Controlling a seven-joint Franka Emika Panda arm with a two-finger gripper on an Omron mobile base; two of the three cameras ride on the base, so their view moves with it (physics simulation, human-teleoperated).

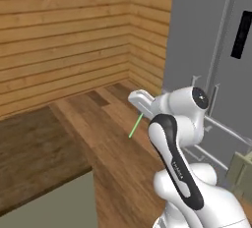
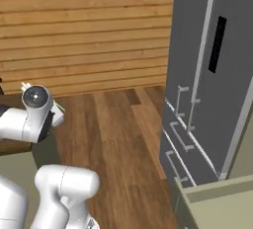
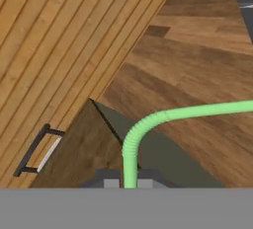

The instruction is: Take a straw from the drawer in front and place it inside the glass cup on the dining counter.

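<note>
My gripper (image 3: 129, 182) is shut on the light-green straw (image 3: 197, 110), which rises from between the finger tips, bends and runs off to the right. In the left base view the straw (image 1: 135, 126) hangs slanted below the gripper (image 1: 142, 114), over the wooden floor just beyond the dining counter (image 1: 29, 148). The counter's dark brown corner (image 3: 74, 149) lies just below and left of the straw in the hand view. The sage-green drawer (image 2: 217, 193) juts out at the lower right, well behind the hand. The glass cup is out of view.
A tall grey fridge (image 2: 207, 75) with bar handles fills the right side. Light wood plank walls (image 1: 64, 35) close off the corner ahead. A dark bar frame (image 3: 33, 150) stands against the wall beside the counter. Open wooden floor (image 2: 123, 134) lies between counter and fridge.
</note>
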